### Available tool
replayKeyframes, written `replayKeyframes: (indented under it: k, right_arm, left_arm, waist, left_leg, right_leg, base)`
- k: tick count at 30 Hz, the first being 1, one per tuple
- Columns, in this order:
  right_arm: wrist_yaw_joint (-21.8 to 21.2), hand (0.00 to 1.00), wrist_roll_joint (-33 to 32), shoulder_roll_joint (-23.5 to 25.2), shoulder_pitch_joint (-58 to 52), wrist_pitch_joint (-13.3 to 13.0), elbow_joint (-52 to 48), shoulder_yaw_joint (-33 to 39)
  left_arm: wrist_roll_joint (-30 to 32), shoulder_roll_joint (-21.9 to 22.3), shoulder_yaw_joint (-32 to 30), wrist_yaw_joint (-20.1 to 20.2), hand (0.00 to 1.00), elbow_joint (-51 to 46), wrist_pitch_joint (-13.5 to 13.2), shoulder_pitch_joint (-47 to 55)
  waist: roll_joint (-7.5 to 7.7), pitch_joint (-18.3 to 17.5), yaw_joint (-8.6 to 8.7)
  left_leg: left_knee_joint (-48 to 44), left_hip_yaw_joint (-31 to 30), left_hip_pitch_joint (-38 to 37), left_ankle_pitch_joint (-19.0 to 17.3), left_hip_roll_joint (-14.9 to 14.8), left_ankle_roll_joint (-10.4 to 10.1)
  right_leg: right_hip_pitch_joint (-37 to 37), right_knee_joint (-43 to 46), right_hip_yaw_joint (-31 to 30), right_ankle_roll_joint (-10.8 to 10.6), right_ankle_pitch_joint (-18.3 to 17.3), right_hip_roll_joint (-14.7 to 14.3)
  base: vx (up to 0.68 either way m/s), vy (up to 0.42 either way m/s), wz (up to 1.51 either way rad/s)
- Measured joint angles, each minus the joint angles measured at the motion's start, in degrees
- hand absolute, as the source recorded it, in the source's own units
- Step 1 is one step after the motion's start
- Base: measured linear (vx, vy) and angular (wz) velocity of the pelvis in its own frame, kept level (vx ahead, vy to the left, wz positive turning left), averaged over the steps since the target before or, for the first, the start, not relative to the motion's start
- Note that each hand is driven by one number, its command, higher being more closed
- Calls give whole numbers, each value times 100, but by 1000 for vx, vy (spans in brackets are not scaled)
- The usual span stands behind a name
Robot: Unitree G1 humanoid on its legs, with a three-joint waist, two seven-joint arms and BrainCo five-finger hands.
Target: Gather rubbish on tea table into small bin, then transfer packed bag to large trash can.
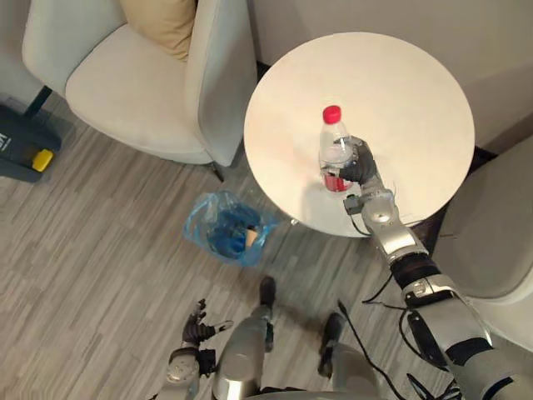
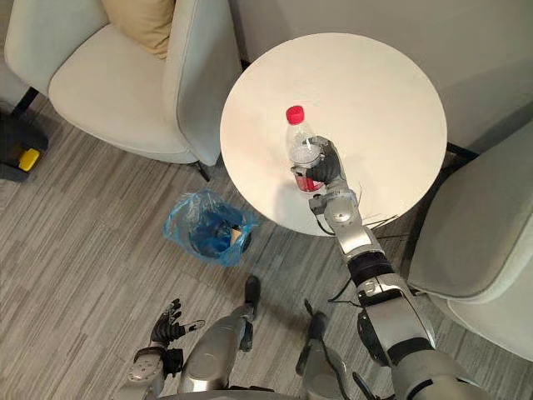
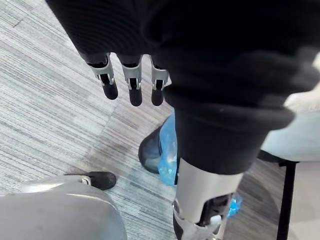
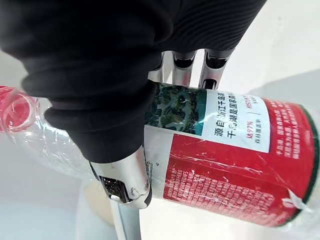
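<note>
Bottle (image 1: 335, 143), clear plastic with a red cap and red label, is upright on the round white table (image 1: 408, 83), seemingly resting near its front edge. The right robot hand (image 1: 360, 167) has its fingers and thumb curled round the lower half. The left robot hand (image 3: 131, 82) hangs low, fingers straight. A blue-bagged small bin (image 1: 225, 227) sits on the floor (image 1: 100, 250) beside the table.

A light grey upholstered armchair (image 1: 133, 75) stands on the grey plank floor (image 1: 100, 250), with a tan cushion (image 1: 162, 21) against its backrest. A second pale armchair (image 1: 491, 242) is opposite. A dark trash can with a yellow pedal stands near the first.
</note>
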State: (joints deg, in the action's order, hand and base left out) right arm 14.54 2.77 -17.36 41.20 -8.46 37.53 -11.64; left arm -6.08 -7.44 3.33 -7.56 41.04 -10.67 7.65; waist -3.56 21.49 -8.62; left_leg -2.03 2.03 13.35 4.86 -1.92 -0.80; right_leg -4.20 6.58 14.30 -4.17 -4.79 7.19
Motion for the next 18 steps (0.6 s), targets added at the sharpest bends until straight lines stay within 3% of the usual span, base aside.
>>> replayKeyframes:
  k: [2, 7, 11, 12, 14, 18]
  right_arm:
    - [41, 100, 0, 19, -144, 8, -272, 16]
    - [150, 100, 46, 304, -1458, -44, -2104, 221]
    - [144, 100, 256, 533, -2298, -254, -2796, 207]
    - [144, 100, 264, 608, -2449, -255, -2865, 206]
    - [109, 100, 457, 766, -2769, -252, -2983, 107]
    - [-115, 100, 465, 849, -2836, -251, -2975, -237]
  left_arm:
    - [0, 2, 0, -13, 0, -2, 1, 0]
    - [3, 18, 2, -16, 0, -36, 11, 28]
    - [17, 30, 11, -12, 0, -118, 13, 27]
    - [22, 32, 12, -11, 0, -120, 16, 23]
    - [41, 37, -5, -7, 0, -125, 20, -20]
    - [126, 21, 17, -2, 0, -122, 18, -19]
  waist:
    - [0, 0, -1]
    - [10, -4, 48]
    - [37, -19, 158]
    - [58, -37, 183]
    - [143, -59, 265]
    - [371, -199, 285]
  left_leg:
    - [0, -62, -1, 0, 2, 0]
    - [-1, -449, -167, -1, 188, -2]
    - [-24, -728, -142, 44, 318, -18]
    - [-21, -545, -110, 92, 328, 44]
    - [-234, 876, 1, -202, 133, 516]
    - [-564, 1095, 92, -307, 129, 412]
  right_leg:
    - [21, 33, 15, 10, -33, 9]
    - [365, 168, 408, -46, -332, 144]
    - [587, 269, 933, -70, -535, 209]
    - [639, 242, 1081, -82, -551, 253]
    - [792, 195, 1454, -138, -586, 311]
    - [958, 210, 1655, -165, -602, 390]
  base:
    - [21, -20, 22]
    - [37, -24, 46]
    - [26, -43, 67]
    - [-11, 34, 69]
    - [12, 42, 77]
    - [111, 33, 46]
